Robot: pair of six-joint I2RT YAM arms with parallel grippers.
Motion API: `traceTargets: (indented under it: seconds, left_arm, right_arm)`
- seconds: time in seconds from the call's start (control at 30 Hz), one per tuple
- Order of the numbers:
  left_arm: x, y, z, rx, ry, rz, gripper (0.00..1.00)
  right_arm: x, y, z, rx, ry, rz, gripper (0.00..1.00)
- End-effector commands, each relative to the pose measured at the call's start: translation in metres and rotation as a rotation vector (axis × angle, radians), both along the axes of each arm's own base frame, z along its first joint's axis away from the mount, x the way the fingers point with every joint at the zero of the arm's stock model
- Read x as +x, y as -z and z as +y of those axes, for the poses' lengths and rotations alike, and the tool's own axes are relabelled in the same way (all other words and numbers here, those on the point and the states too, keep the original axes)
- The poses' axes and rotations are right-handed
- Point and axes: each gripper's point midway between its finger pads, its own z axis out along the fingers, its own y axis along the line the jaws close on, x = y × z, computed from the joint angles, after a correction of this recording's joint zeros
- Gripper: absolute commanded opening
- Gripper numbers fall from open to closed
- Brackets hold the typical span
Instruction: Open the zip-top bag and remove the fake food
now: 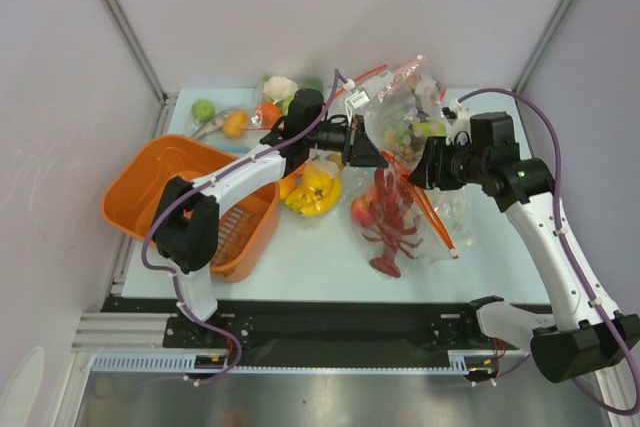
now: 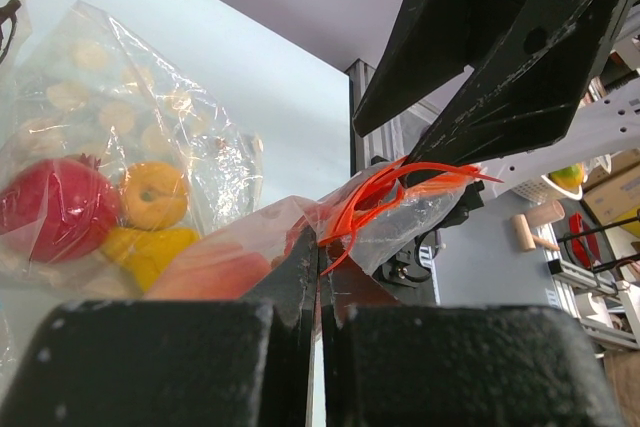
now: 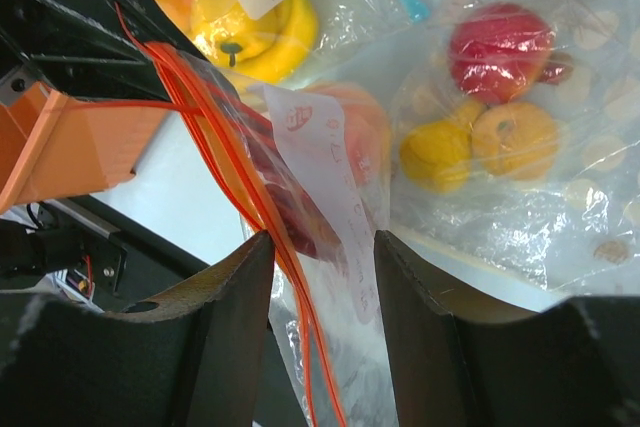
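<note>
The L gripper (image 2: 320,265) is seen w/ jaws together, clamped on the bag (image 1: 440,217) at its orange zip strip (image 3: 215,137). The R gripper (image 3: 322,242) is held w/ jaws apart, strip and film lying between its 2 fingers, nothing pinched yet. The bag's mouth is held up between the 2 grippers, mid-table. Its lower part rests on the table (image 1: 300,257), w/ the lobster (image 1: 392,219) seen through it and bananas (image 1: 315,192) just beside. The mouth is judged not yet opened. Risks:
- If both lips are caught by the R jaws, the zip would be dragged, not parted.
- If only thin film is taken, slip or tearing is likely.
- W/ too hard a pull, the whole bag could be lifted and the L hold lost
</note>
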Motion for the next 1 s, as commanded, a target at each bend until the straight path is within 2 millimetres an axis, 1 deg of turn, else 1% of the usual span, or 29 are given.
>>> traceTargets:
  seconds: [0.0,0.03,0.13,0.23,0.3,0.4,0.43,0.47,0.5,0.53,0.57,0.6,0.63,0.7,0.73,0.8,0.83,0.9,0.93,0.97]
  left_arm:
    - [-0.01,-0.055,0.0,-0.094,0.034,-0.15,0.0]
    - [-0.011,-0.056,0.0,-0.096,0.035,-0.152,0.0]
    - [-0.012,-0.058,0.0,-0.098,0.038,-0.153,0.0]
    - [-0.012,-0.057,0.0,-0.096,0.037,-0.153,0.0]
    - [-0.012,-0.058,0.0,-0.095,0.036,-0.155,0.0]
    - [-0.012,-0.058,0.0,-0.096,0.034,-0.157,0.0]
    - [-0.011,-0.058,-0.001,-0.094,0.031,-0.155,0.0]
    - [-0.01,-0.058,-0.001,-0.092,0.025,-0.154,0.01]
    - [-0.008,-0.059,-0.001,-0.09,0.01,-0.157,0.04]
    - [-0.008,-0.059,-0.001,-0.085,0.006,-0.152,0.18]
    - [-0.007,-0.061,-0.002,-0.083,-0.003,-0.155,0.26]
    - [-0.007,-0.069,-0.002,-0.087,-0.014,-0.173,0.33]
    - [-0.005,-0.07,-0.002,-0.071,-0.045,-0.169,0.43]
    - [-0.002,-0.079,-0.002,-0.067,-0.092,-0.182,0.49]
    - [0.003,-0.088,0.001,-0.065,-0.153,-0.19,0.52]
    - [0.006,-0.095,0.003,-0.06,-0.218,-0.171,0.54]
    - [0.01,-0.1,0.007,-0.054,-0.273,-0.167,0.55]
    - [0.011,-0.102,0.009,-0.031,-0.328,-0.127,0.56]
    - [0.008,-0.098,0.009,-0.009,-0.336,-0.096,0.56]
    - [0.009,-0.097,0.009,0.004,-0.363,-0.073,0.56]
  right_arm:
    - [-0.009,-0.003,-0.003,0.0,-0.007,-0.02,0.5]
    - [-0.011,0.003,-0.003,-0.003,-0.008,-0.005,0.5]
    - [-0.013,0.008,-0.004,-0.004,-0.003,0.006,0.5]
    - [-0.014,0.008,-0.005,-0.009,0.001,0.003,0.47]
    - [-0.015,0.009,-0.006,-0.015,0.001,0.006,0.38]
    - [-0.017,0.011,-0.006,-0.019,-0.007,0.016,0.2]
    - [-0.017,0.011,-0.005,-0.014,-0.011,0.017,0.13]
    - [-0.018,0.011,-0.005,-0.011,-0.01,0.021,0.02]
    - [-0.017,0.009,-0.004,-0.009,-0.009,0.016,0.0]
    - [-0.016,0.008,-0.004,-0.005,-0.008,0.015,0.0]
    - [-0.015,0.005,-0.004,0.002,0.002,0.008,0.0]
    - [-0.014,-0.001,-0.004,0.007,0.011,-0.007,0.0]
    - [-0.011,-0.005,-0.006,0.001,0.028,-0.017,0.0]
    - [-0.007,-0.017,-0.009,0.004,0.054,-0.039,0.0]
    - [-0.005,-0.021,-0.013,-0.004,0.075,-0.053,0.0]
    - [-0.003,-0.025,-0.014,-0.008,0.092,-0.053,0.0]
    - [-0.002,-0.032,-0.016,-0.009,0.105,-0.071,0.0]
    - [-0.001,-0.036,-0.018,-0.008,0.126,-0.076,0.0]
    - [0.0,-0.039,-0.02,-0.01,0.136,-0.084,0.0]
    - [0.0,-0.043,-0.02,-0.005,0.142,-0.095,0.0]
